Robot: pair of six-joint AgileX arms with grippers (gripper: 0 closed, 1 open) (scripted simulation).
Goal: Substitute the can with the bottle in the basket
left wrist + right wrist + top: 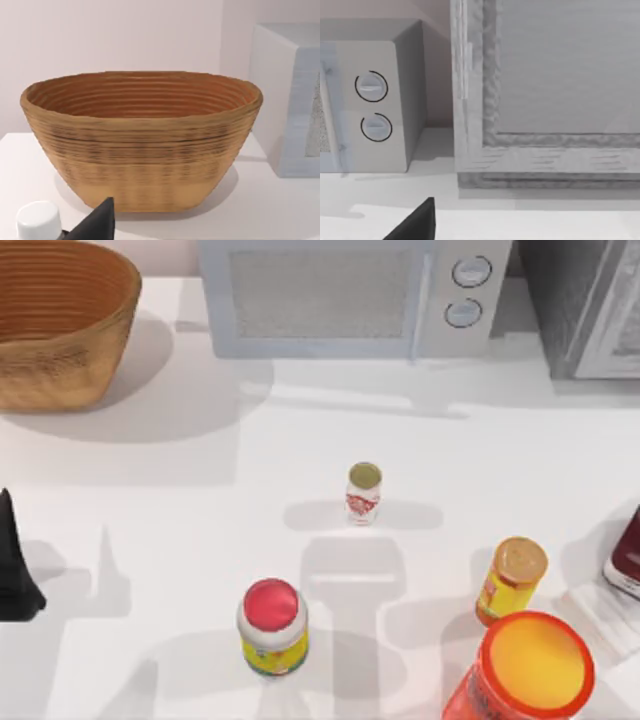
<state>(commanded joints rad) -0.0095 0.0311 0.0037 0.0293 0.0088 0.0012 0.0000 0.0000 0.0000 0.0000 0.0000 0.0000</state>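
The can [363, 493], small and white with red print and an olive-gold top, stands upright on the table's middle, and no gripper touches it. The wicker basket [60, 325] sits at the far left corner; the left wrist view faces its ribbed side [142, 160]. A red-capped white and yellow bottle [272, 626] stands near the front. A yellow bottle [511, 580] with an orange-gold cap stands to the right. My left gripper [15, 565] is a dark shape at the left edge, well in front of the basket. One dark finger [415, 225] of my right gripper shows in the right wrist view.
A microwave [345, 295] stands at the back middle, and a grey appliance [590, 305] at the back right. A large red jar with an orange lid [528, 668] fills the front right. A dark red object [627, 552] sits at the right edge. A white cap [38, 220] lies beside the left finger [97, 222].
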